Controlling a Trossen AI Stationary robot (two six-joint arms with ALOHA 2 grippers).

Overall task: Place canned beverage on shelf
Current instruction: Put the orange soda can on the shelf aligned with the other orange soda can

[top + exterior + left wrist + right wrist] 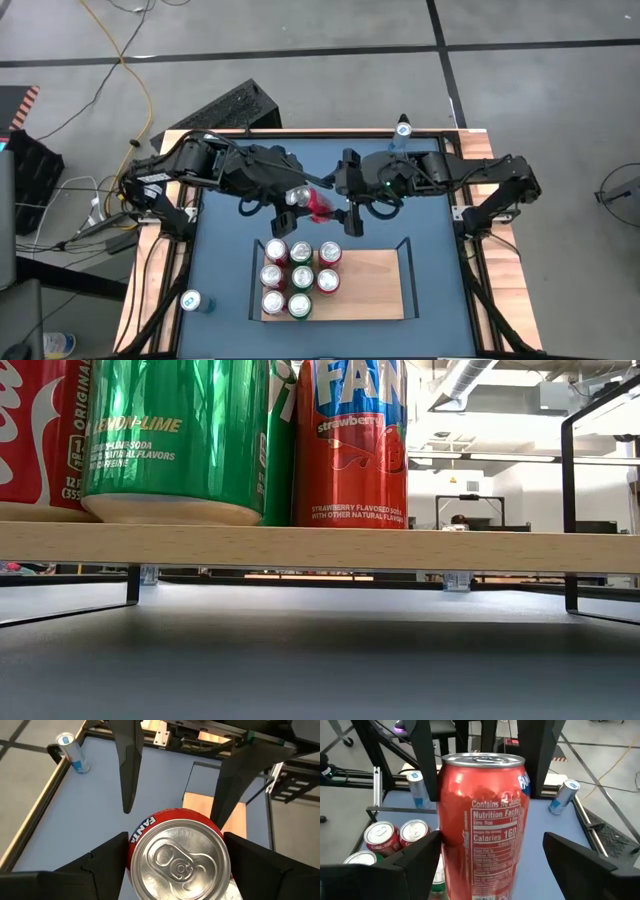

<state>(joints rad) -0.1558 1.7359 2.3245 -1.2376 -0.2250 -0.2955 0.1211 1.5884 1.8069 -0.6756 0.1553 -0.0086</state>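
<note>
A slim blue-and-silver can [193,300] stands on the blue tabletop [225,250] near its left wooden edge, well apart from and to the outer side of the left gripper [290,203]. That left gripper hangs above the table's middle, its two dark fingers [107,857] clamped on either side of a red strawberry soda can [312,203], which lies tilted between the two arms. The can's silver top [179,856] faces the left wrist camera, and its body reaches toward the right gripper [352,215]. The right gripper meets the can from the opposite side; its fingers [575,860] stand spread, with a clear gap on at least one side of the can's red wall [481,825], so it is not gripping. Just below both grippers lies the flat light-wood shelf [375,290] with thin black end rails, and eight red and green cans [301,278] stand in three rows on its left half, while its right half is bare wood. Beyond the right gripper, at the table's far edge, stands another slim blue can [403,128].
</note>
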